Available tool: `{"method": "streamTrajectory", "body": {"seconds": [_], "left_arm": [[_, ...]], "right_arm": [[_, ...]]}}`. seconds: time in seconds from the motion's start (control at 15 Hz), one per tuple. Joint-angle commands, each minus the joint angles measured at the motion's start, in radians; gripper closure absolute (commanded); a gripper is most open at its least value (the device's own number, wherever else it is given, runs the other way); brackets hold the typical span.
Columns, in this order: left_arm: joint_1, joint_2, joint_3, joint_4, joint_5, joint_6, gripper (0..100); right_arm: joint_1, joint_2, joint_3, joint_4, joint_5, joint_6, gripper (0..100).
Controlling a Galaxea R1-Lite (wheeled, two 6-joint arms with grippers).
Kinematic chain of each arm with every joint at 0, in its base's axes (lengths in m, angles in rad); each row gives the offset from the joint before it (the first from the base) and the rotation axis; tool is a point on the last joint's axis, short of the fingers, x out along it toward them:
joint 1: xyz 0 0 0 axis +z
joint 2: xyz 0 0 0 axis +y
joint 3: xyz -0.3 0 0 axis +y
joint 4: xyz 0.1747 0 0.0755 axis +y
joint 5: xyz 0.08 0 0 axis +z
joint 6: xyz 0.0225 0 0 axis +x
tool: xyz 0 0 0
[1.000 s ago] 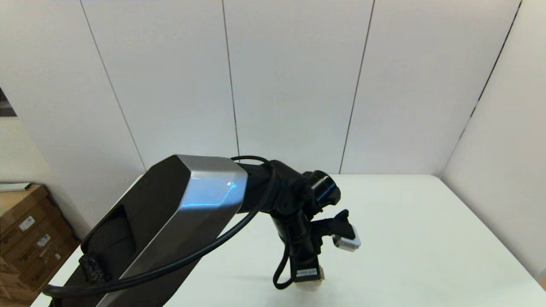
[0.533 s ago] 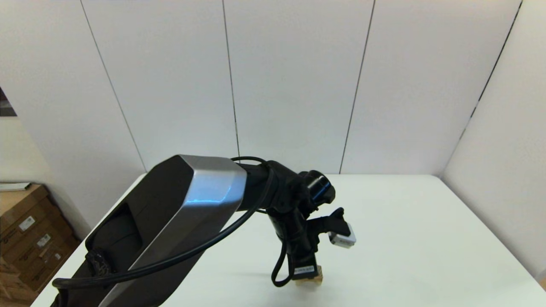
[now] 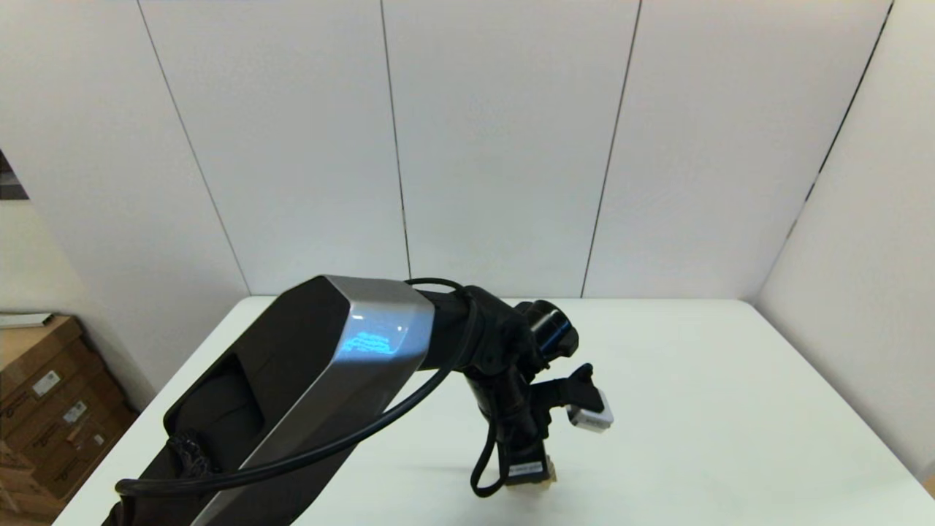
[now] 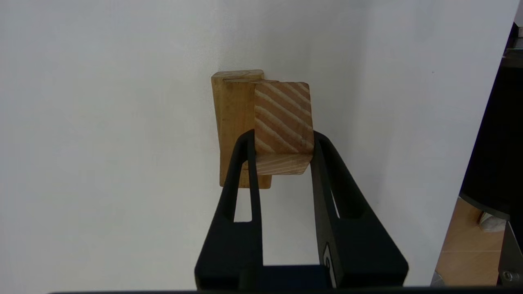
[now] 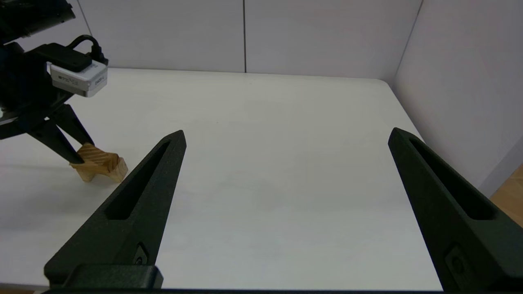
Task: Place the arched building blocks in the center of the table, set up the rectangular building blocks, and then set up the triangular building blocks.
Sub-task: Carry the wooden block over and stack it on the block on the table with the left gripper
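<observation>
My left gripper (image 4: 282,136) points down at the table (image 3: 716,409) near its front middle and is shut on a short, chunky tan wooden block (image 4: 282,118) with diagonal striped grain. I cannot tell which of the task's blocks it is. In the right wrist view this block (image 5: 100,157) sits at or just above the tabletop under the left gripper (image 5: 77,159). Close beside it, partly behind it, lies a longer tan block (image 4: 233,130) with no cut-out showing. My right gripper (image 5: 287,131) hovers open and empty in front of the table's near edge.
The left arm's big silver-and-black link (image 3: 314,380) hides the table's left part in the head view. Cardboard boxes (image 3: 51,409) stand on the floor to the left. White wall panels close the back and right. The table's edge (image 4: 437,228) runs close to the blocks.
My left gripper, still holding the block, rose slightly and went left, then came back right and down. The arm's upper link shifted right. The right arm shows no movement.
</observation>
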Motion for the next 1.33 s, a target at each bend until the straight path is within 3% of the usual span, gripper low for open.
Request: {"method": "streamTrajectory", "body": {"seconds": [0.07,1.33], "left_arm": [[0.014,0.009,0.000,0.004,0.001,0.005,100],[0.023,0.025,0.000,-0.033,0.005,0.009,100]], "right_arm": [[0.000,0.000,0.002,0.000,0.000,0.000,0],[0.000,0.000,0.002,0.000,0.000,0.000,0]]}}
